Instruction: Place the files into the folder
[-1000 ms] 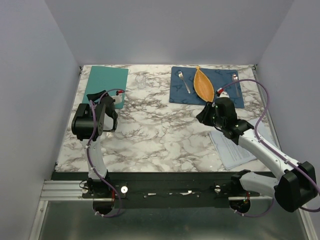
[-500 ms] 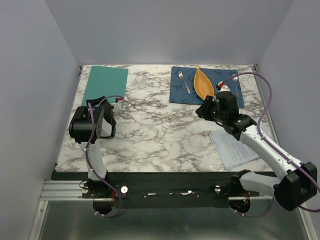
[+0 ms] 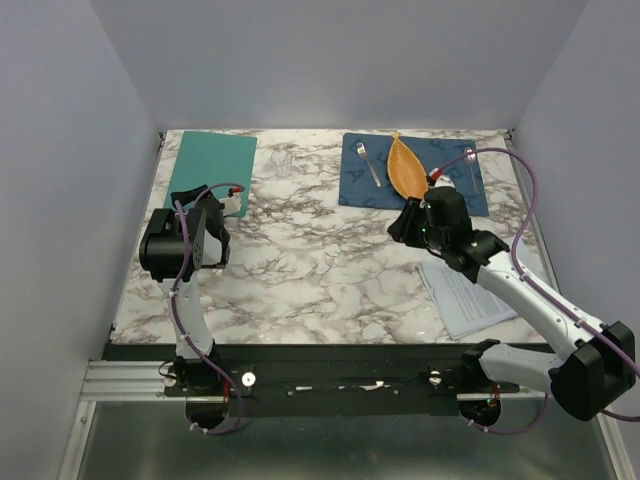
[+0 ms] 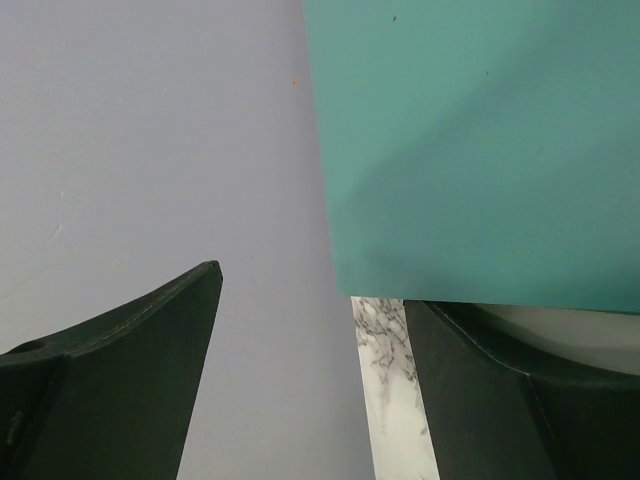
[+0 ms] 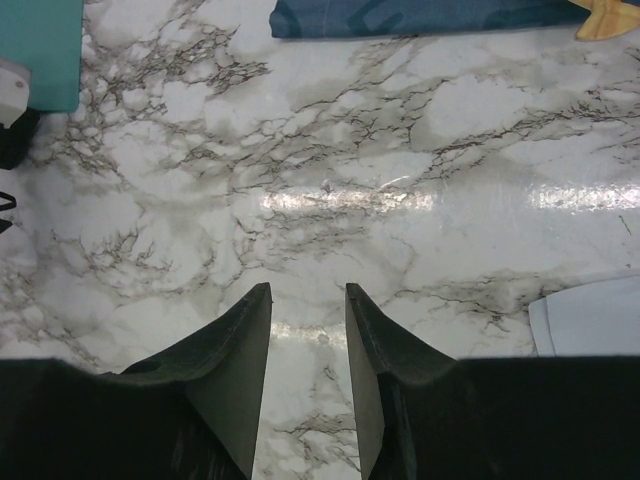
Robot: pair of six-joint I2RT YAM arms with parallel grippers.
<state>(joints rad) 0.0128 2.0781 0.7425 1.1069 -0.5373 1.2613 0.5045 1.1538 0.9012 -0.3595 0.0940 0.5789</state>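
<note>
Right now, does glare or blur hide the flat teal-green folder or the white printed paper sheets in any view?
Right wrist: a glare band streaks the marble table, missing the white printed sheets. Left wrist: the teal-green folder is clear, shadowed along its lower edge. Top: evenly lit, sharp.

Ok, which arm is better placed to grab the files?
Right, probably. The files lie near-right, beside that arm, and the right gripper is open and empty. The left gripper is far off by the folder.
</note>
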